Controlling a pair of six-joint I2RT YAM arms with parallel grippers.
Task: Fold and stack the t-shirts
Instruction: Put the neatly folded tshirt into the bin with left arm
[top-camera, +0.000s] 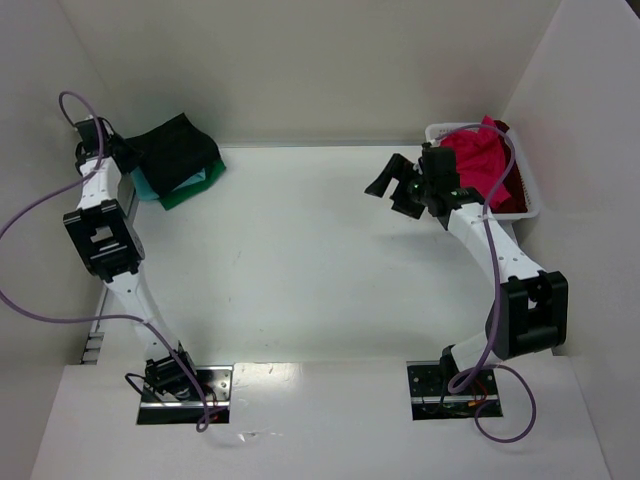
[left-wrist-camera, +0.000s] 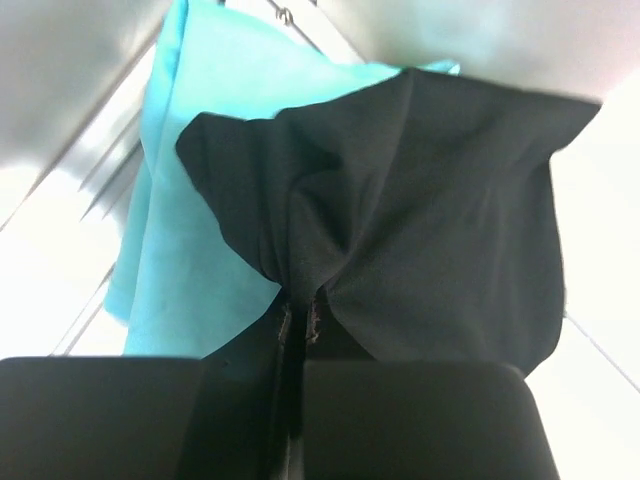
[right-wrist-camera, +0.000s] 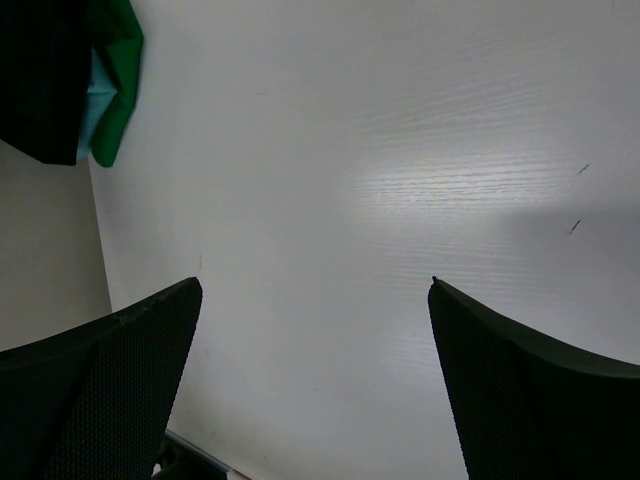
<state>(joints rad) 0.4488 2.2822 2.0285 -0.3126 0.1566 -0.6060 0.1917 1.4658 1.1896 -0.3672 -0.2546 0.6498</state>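
Observation:
A black t-shirt (top-camera: 175, 148) lies on top of a teal t-shirt (top-camera: 150, 186) and a green t-shirt (top-camera: 196, 187) at the far left of the table. My left gripper (top-camera: 128, 152) is shut on the black t-shirt's edge; in the left wrist view the black cloth (left-wrist-camera: 420, 220) bunches into the shut jaws over the teal one (left-wrist-camera: 190, 200). My right gripper (top-camera: 394, 187) is open and empty above the table, beside the basket. A pink-red t-shirt (top-camera: 478, 158) lies crumpled in the basket, a dark red one (top-camera: 508, 195) under it.
The white lattice basket (top-camera: 530, 208) stands at the far right by the wall. White walls close in the back and both sides. In the right wrist view the stack (right-wrist-camera: 60, 80) shows far off beyond bare table (right-wrist-camera: 330, 200).

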